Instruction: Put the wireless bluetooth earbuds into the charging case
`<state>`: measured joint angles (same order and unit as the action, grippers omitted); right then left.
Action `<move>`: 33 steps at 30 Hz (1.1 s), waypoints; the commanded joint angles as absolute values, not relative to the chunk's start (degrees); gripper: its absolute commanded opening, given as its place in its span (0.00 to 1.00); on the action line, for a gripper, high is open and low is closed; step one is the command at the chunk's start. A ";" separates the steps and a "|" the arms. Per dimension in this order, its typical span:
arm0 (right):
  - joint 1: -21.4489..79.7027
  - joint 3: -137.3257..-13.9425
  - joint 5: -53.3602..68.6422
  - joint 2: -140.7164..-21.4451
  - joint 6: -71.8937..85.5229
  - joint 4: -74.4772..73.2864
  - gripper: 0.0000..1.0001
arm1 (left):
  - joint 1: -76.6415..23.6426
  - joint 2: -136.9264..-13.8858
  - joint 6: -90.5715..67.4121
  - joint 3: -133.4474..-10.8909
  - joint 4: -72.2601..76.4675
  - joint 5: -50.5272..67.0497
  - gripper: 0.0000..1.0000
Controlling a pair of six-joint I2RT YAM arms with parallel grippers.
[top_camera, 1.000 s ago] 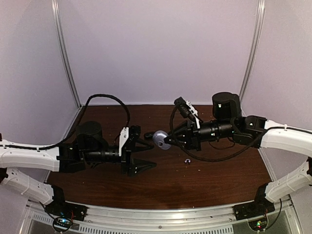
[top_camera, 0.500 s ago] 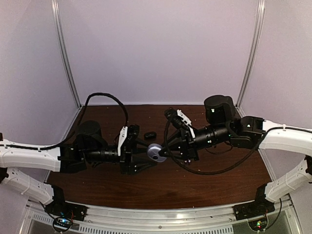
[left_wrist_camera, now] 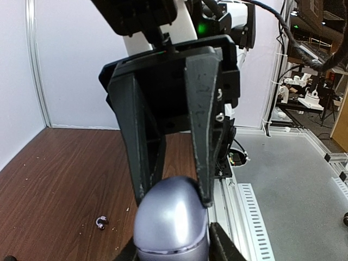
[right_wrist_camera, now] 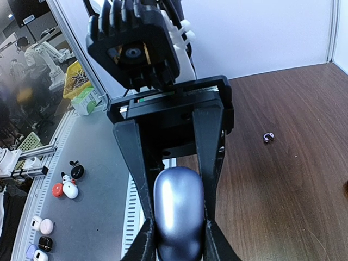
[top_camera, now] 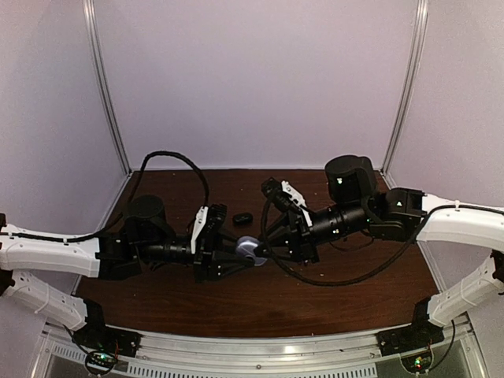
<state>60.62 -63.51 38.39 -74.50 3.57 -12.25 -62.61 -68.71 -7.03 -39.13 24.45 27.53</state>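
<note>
- Charging case (top_camera: 249, 249) is off the table (top_camera: 157, 303), held in the air between the two arms at mid-table. Only its grey-blue outer shell shows. A seam runs near one end, and the wells inside are out of sight.
- Right gripper (top_camera: 264, 251): pinching the case, with one finger down each long side in the left wrist view.
- Left gripper (top_camera: 236, 257): fingers pulled in against both flanks of the same case in the right wrist view. They look to be touching it, though how firmly is hard to judge.
- In each wrist view the camera's own fingertips are cut off at the bottom edge, and the case fills the gap between them.
- One earbud (left_wrist_camera: 101, 221) lies on the wood, well apart from the case. It is tiny and glossy, and its shape is not readable. From above, the right arm (top_camera: 370, 216) hides that spot. I cannot pick out the second bud in any view.
- A small dark oblong thing (top_camera: 242, 217) sits on the table behind the left gripper. It is too small to identify.
- Compared with a second ago: the left jaws were spread wide then and stood clear of the case.
- The right gripper has carried the case leftward to meet the left gripper.
- The bud was in plain sight from above then and is now covered.
</note>
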 commanded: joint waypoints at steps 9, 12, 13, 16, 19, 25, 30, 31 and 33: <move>60.82 -64.92 36.55 -73.67 2.59 -11.70 0.11 | -62.31 -67.99 -6.40 -38.63 28.33 27.63 0.17; 60.69 -64.56 35.14 -73.40 2.93 -11.35 0.16 | -62.31 -67.20 -5.44 -37.75 29.53 29.37 0.14; 60.54 -64.55 34.22 -73.29 3.12 -11.34 0.23 | -62.31 -66.89 -5.17 -37.49 30.01 29.77 0.13; 59.92 -64.28 31.88 -72.85 3.93 -11.01 0.39 | -62.32 -66.33 -4.22 -37.27 29.75 30.45 0.10; 59.61 -64.08 29.08 -72.51 4.90 -10.28 0.46 | -62.39 -65.95 -3.96 -36.94 29.94 30.98 0.09; 59.00 -63.74 24.99 -72.45 6.04 -9.91 0.51 | -62.39 -65.79 -4.04 -36.26 30.61 31.41 0.09; 58.63 -63.81 23.04 -72.34 6.40 -10.18 0.53 | -62.36 -65.44 -4.42 -35.86 30.97 30.74 0.08; 58.55 -63.81 22.95 -72.27 6.41 -10.22 0.53 | -62.40 -65.52 -4.85 -35.86 30.99 30.25 0.08; 58.28 -63.66 23.38 -71.74 6.46 -9.99 0.56 | -62.37 -65.76 -5.78 -35.77 31.27 29.05 0.08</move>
